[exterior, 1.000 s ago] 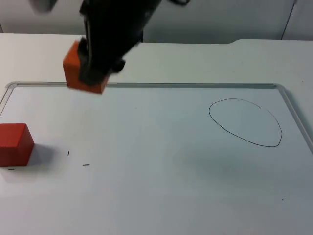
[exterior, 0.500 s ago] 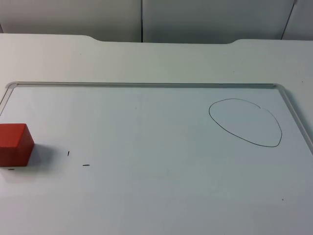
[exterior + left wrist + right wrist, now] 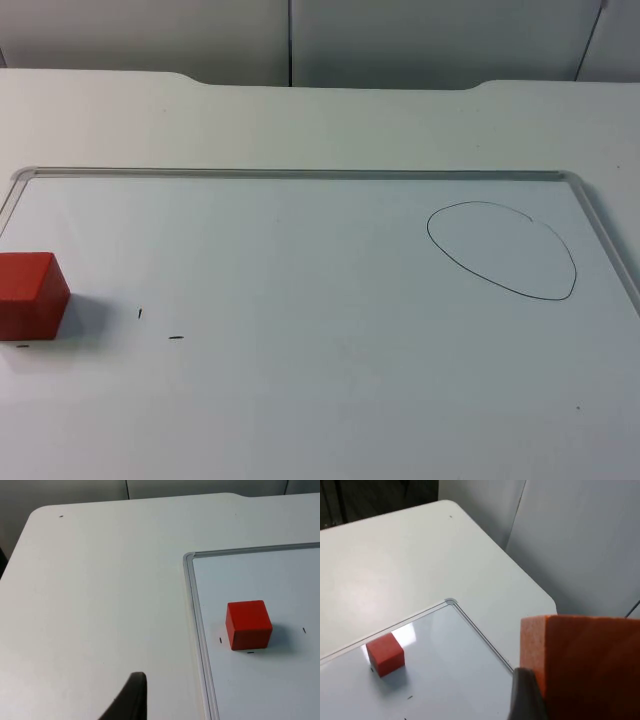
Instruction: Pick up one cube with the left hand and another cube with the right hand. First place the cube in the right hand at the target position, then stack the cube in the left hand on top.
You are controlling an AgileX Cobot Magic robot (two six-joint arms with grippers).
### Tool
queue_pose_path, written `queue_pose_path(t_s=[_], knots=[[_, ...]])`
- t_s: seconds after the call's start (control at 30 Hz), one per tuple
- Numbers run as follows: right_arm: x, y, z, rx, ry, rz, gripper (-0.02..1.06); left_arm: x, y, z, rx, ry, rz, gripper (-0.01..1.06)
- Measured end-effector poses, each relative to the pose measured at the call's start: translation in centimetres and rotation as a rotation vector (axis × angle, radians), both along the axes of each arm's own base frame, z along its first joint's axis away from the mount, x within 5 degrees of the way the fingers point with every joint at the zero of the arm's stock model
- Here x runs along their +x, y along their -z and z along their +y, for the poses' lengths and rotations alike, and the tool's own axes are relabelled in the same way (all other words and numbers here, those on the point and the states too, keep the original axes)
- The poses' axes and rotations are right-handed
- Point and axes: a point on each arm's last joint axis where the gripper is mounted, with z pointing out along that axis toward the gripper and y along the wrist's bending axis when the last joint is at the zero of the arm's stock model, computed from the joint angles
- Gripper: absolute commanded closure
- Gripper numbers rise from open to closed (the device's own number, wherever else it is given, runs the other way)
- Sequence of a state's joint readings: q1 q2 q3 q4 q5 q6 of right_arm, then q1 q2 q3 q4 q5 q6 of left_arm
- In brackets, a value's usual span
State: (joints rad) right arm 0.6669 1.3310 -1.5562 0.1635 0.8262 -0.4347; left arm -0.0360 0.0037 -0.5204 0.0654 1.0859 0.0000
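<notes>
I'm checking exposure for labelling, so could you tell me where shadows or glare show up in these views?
Top view: the red cube casts a soft shadow toward the picture's right on the whiteboard. Left wrist view: a similar faint shadow beside it. Right wrist view: pale glare on the board by the cube; the held orange cube looms close.

A single black fingertip of the left hand (image 3: 131, 700) tapers to a blunt point (matte, smooth-edged). The right hand (image 3: 527, 695) shows one dark grey-black fingertip, rounded at its top.
</notes>
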Motion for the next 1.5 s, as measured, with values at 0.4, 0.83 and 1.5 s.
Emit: queue_pose_path(t_s=[0.4,0.83,1.5], knots=[[-2.4,-0.6,-1.8,0.054,0.015,-0.005,1.05,0.0,-0.7,0.0,-0.004,0.004,-0.047,0.04],[-2.3,-0.8,-1.8,0.074,0.021,-0.022,1.05,8.0,-5.2,-1.2,-0.039,0.096,-0.040,0.05],[-2.2,-1.0,-1.7,0.069,0.007,-0.064,1.05,29.0,1.7,-2.8,-0.064,0.202,0.563,0.05]])
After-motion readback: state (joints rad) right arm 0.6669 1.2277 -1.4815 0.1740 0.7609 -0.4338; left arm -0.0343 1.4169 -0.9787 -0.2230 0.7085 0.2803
